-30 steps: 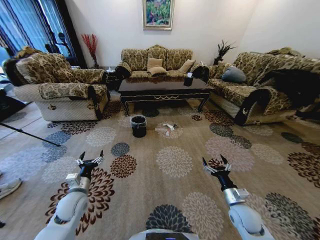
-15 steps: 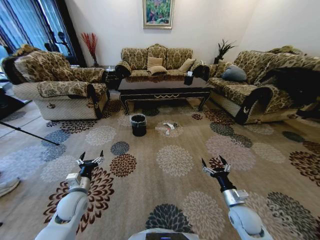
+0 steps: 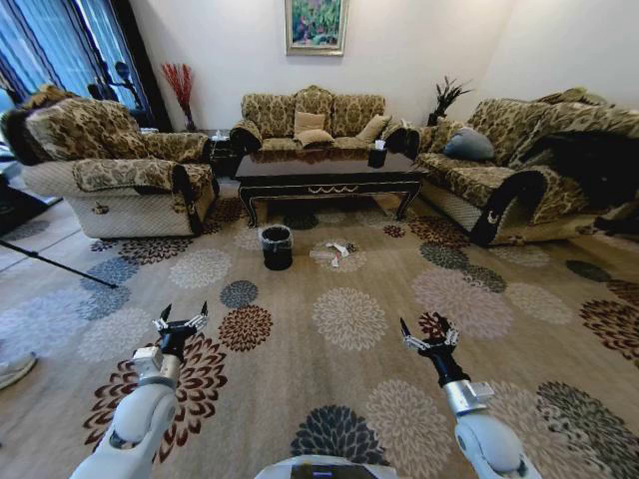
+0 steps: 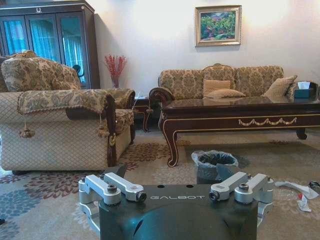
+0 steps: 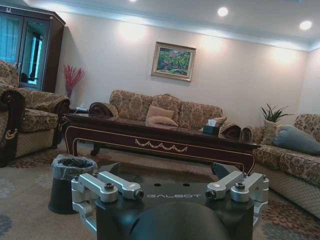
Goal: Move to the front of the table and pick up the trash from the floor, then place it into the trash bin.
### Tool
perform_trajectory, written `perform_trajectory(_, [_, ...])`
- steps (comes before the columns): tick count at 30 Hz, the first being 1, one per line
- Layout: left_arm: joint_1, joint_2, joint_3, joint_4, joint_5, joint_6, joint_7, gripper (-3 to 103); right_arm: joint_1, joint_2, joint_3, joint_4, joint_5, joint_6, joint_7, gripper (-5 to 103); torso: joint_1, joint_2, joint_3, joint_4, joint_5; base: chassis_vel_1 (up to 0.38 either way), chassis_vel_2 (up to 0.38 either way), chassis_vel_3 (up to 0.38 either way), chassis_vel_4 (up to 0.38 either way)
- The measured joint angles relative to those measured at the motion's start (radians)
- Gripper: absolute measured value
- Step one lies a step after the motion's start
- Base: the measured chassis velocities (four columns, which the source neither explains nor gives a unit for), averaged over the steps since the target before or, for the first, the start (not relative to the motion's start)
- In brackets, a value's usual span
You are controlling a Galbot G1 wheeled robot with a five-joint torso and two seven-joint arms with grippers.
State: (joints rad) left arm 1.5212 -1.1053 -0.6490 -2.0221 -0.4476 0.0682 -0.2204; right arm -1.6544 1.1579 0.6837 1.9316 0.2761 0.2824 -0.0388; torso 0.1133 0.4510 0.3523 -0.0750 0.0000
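Observation:
The dark wood table with gold trim stands across the room, in front of the back sofa. On the patterned carpet before it sits the black trash bin with its greyish bag. The trash, white scraps, lies just right of the bin. My left gripper and right gripper hang open and empty over the near carpet, far short of both. The left wrist view has the table, the bin and the trash beyond the left gripper. The right wrist view has the bin and the table beyond the right gripper.
An armchair flanks the left side, a sofa the back and another sofa the right. A thin dark rod slants over the floor at left, with a shoe at the left edge. Wide carpet stretches between me and the bin.
The whole head picture has shifted slightly, so the camera has moved a little. Both arms hold the same pose, grippers still open.

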Motion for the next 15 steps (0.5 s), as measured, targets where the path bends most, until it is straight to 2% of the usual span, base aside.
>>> perform_trajectory(15, [0.000,-0.004,0.001,-0.004,0.001,0.001,0.002,100,0.004,-0.004,-0.002,0.000,0.000,-0.002,0.000,100,-0.024,-0.063,-0.039,0.0000,0.0000,0.000,0.000,0.000,0.000])
